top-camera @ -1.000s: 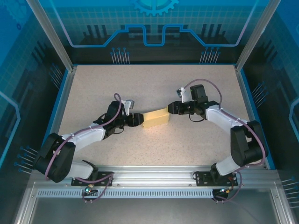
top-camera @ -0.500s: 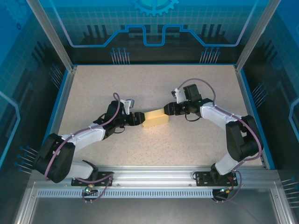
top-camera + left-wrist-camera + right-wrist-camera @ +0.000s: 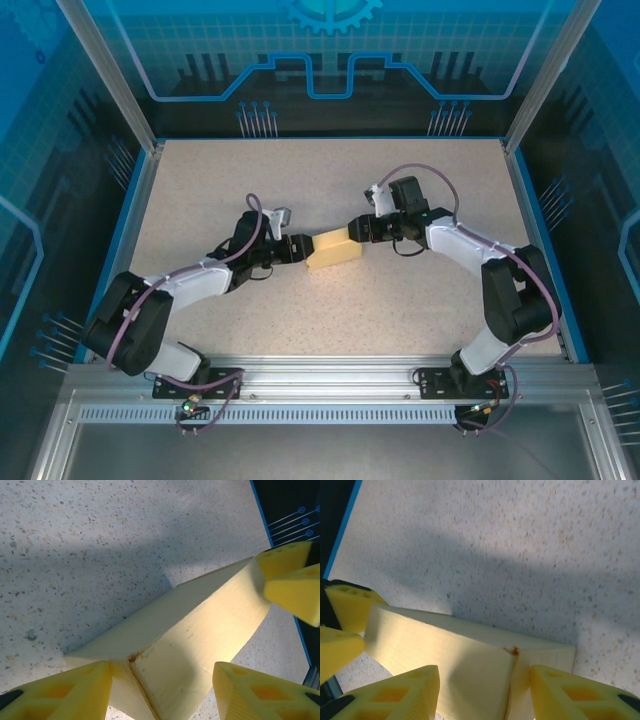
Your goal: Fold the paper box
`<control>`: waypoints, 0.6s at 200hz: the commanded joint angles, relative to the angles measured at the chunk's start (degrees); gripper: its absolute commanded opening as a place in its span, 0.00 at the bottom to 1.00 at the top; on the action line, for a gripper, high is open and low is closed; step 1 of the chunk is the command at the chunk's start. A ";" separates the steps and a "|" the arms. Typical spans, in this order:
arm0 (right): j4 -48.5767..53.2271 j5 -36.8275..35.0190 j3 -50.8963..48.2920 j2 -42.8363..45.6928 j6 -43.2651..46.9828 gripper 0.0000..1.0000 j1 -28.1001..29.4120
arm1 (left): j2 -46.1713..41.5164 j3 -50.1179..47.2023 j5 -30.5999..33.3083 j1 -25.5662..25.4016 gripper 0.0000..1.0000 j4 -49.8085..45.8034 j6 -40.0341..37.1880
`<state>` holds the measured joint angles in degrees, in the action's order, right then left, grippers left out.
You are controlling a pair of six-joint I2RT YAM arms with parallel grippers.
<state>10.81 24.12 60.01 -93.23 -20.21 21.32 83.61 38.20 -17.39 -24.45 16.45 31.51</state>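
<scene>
Top external view: the paper box (image 3: 335, 248) lies near the middle of the worktop (image 3: 420, 300), its long axis running from lower left to slightly upper right. The left gripper (image 3: 298, 250) straddles its left end and the right gripper (image 3: 357, 230) its right end, probably to steady it from both sides while its ends are pressed closed. Both stand about half apart; whether either truly clamps it I cannot tell.

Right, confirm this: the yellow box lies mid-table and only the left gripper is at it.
No: both grippers are at it. The top view shows the left gripper at the left end of the box and the right gripper at its right end. It does lie in the middle of the table.
</scene>
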 commanded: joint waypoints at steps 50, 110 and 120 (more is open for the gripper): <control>-5.46 -1.41 10.83 -7.72 -1.32 0.50 0.56 | 9.46 17.31 0.32 2.91 0.56 -1.94 -5.99; -9.71 -2.53 9.24 -10.28 0.08 0.49 0.71 | 14.99 20.71 -0.45 3.18 0.57 -2.39 -7.73; -10.33 -2.74 7.79 -9.22 -0.01 0.49 0.83 | 14.58 19.57 -0.50 3.18 0.57 -1.82 -7.57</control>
<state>5.30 16.91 69.78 -104.27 -20.78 20.56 98.32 57.41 -13.28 -19.97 12.16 25.36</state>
